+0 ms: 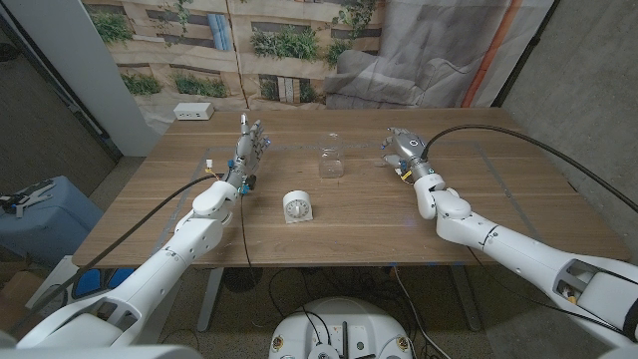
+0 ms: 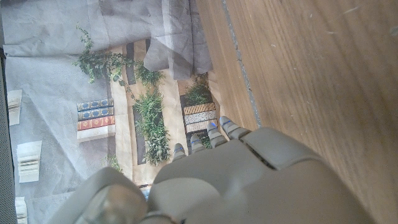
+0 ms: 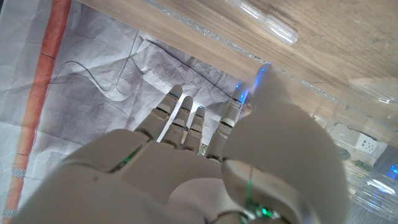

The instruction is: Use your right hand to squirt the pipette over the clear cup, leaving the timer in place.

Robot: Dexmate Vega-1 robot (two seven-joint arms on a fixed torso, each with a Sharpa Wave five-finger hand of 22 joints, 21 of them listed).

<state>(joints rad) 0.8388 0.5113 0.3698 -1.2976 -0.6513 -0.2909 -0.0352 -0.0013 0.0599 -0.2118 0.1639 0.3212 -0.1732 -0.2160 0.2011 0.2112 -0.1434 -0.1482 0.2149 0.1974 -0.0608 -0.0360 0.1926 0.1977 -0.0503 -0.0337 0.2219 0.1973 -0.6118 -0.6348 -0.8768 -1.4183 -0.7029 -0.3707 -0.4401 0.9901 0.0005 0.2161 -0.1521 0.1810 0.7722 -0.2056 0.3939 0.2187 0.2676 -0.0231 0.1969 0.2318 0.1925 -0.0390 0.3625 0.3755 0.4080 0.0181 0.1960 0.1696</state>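
The clear cup point(image 1: 330, 160) stands upright at the table's far middle. Nearer me, the white round timer point(image 1: 297, 206) stands slightly left of the cup. In the right wrist view the clear pipette point(image 3: 268, 21) lies on the wood just beyond my fingertips, untouched. My right hand point(image 1: 401, 150) is to the right of the cup, fingers spread and holding nothing; its palm fills the lower part of the right wrist view point(image 3: 205, 168). My left hand point(image 1: 251, 146) stands on its edge left of the cup, fingers extended and empty, and its palm shows in the left wrist view point(image 2: 249, 180).
A white power strip point(image 1: 192, 111) lies at the far left corner of the wooden table point(image 1: 518, 199). Grey cloth and a printed backdrop hang behind the far edge. A blue bin point(image 1: 40, 214) stands on the floor to the left.
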